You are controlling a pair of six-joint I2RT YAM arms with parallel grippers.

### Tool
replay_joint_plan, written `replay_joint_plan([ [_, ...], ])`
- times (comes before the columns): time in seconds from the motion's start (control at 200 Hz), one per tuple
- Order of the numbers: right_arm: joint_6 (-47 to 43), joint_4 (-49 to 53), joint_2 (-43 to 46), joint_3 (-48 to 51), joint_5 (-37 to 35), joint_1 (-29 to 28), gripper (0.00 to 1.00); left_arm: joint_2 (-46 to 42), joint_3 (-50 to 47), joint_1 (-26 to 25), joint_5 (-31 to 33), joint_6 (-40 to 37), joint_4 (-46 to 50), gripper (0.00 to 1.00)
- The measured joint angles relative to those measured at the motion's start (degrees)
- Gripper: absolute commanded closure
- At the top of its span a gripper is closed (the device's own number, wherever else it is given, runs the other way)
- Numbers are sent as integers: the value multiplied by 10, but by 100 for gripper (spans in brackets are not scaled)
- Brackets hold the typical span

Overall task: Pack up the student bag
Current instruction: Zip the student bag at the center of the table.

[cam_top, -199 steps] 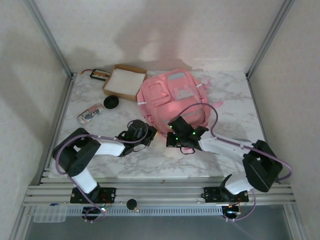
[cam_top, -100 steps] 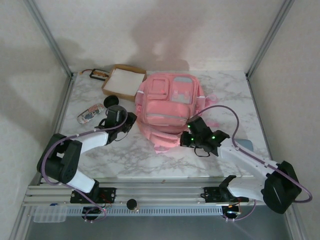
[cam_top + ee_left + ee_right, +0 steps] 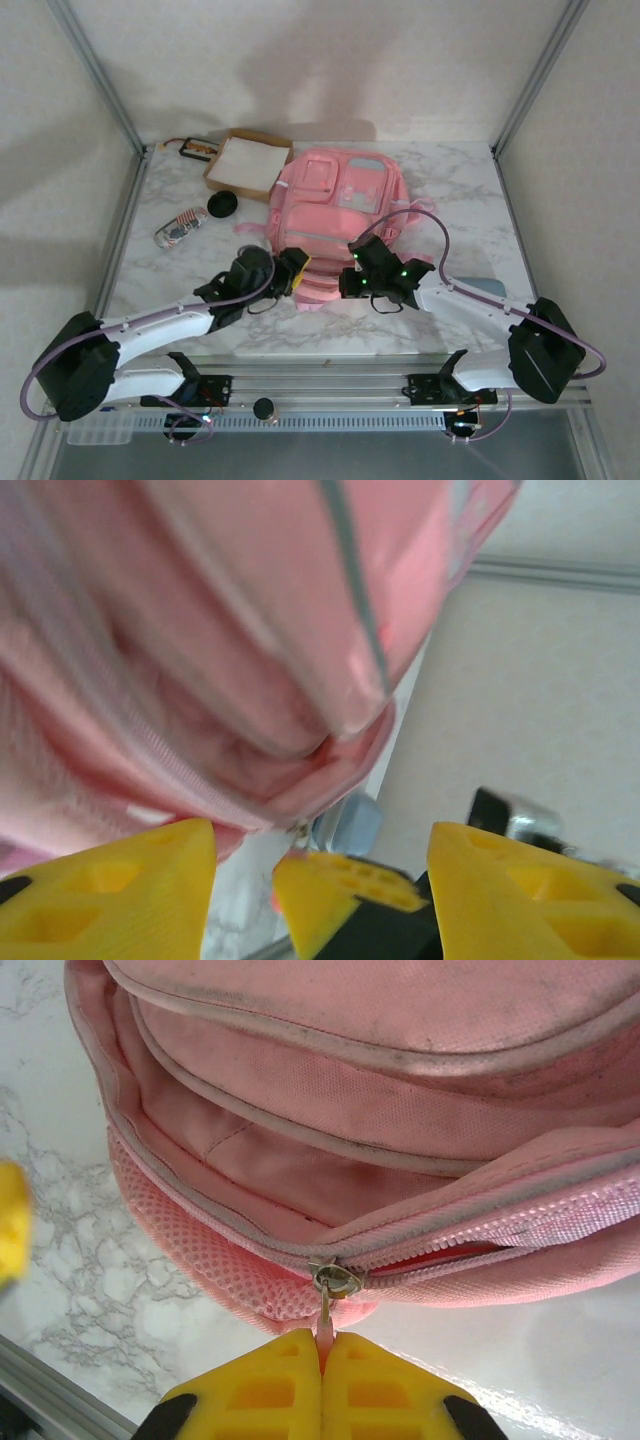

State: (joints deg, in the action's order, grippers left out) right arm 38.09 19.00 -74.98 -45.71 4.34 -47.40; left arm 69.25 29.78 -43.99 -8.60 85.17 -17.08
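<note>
Top view: pink bag (image 3: 335,205) flat on marble worktop (image 3: 180,270), middle, front pockets up. At its near left corner, left hand (image 3: 295,268); at near edge, right hand (image 3: 350,283). Cardboard box (image 3: 248,163) far left, apart from bag.

Left wrist view: yellow fingers (image 3: 110,890) spread apart, released, nothing between; bag fabric just above.

Right wrist view: right hand clenched on zip pull (image 3: 326,1310) at bag's lower edge.

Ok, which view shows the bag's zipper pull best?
The right wrist view: the zipper pull is sharp and centred, pinched in the shut right gripper. From the top external view the student bag is whole, but the pull is too small to tell. The left wrist view gives blurred pink fabric.
</note>
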Motion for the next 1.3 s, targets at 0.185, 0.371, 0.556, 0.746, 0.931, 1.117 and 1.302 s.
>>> replay_joint_plan([
  [0.185, -2, -10, -3, 0, 1, 0, 100, 53, 8, -35, 27, 73, -1, 58],
  [0.371, -10, -28, -9, 4, 5, 0, 100, 112, 47, -59, 50, 108, 2, 64],
  [0.556, -13, -39, -10, 11, 5, 0, 100, 162, 72, -76, 54, 142, -17, 73],
  [0.746, -15, -40, -15, 14, 2, 0, 100, 200, 92, -77, 68, 162, -17, 87],
  [0.931, -27, -31, -16, 15, -8, 0, 100, 205, 95, -77, 87, 165, -14, 100],
  [1.117, -41, 10, -10, 15, -63, 2, 100, 170, 83, -72, 106, 150, 16, 100],
  [1.302, -61, 31, 16, 15, -97, 55, 100, 75, 42, -29, 139, 110, 79, 100],
])
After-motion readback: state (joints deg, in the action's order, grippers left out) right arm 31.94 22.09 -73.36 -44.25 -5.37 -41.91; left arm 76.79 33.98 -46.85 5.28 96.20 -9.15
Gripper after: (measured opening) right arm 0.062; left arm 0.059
